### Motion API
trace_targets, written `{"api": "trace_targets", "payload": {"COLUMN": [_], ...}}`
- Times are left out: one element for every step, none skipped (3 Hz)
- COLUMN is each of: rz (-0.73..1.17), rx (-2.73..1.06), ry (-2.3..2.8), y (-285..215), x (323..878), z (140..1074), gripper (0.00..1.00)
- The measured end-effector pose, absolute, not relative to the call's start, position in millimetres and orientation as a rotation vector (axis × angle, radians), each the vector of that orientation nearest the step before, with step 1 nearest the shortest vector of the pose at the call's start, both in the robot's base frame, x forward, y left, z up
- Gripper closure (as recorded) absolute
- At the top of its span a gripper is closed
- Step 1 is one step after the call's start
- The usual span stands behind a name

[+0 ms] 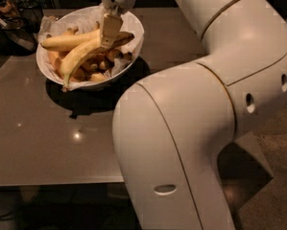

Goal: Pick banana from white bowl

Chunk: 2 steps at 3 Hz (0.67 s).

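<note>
- Glossy grey-brown table (pixel 47 143), small light glints on its top
- Speckled dark floor (pixel 280 145) right of the table
- Dim clutter (pixel 8 13) beyond the table's far-left corner
- My gripper (pixel 110 32) hangs over the table's far side

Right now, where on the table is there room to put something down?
The big bare patch of table lies between the white bowl, the near edge and the robot's arm. A smaller strip runs right of the bowl. It's crowded inside the bowl, where the hand sits over the bananas, and at the far left corner with dark clutter.
</note>
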<state>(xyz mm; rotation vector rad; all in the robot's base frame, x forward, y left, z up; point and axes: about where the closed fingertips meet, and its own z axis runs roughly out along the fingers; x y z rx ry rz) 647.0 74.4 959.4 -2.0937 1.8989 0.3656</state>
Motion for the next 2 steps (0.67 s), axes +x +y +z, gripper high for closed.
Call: {"api": "trace_targets", "payload": {"rz": [0.366, 0.366], "rx": [-2.094, -2.094], "ry": [1.899, 1.899], "y": [74.4, 74.4], "x": [647.0, 647.0], "z": [959.4, 959.4], "gripper": [1.00, 1.00]}}
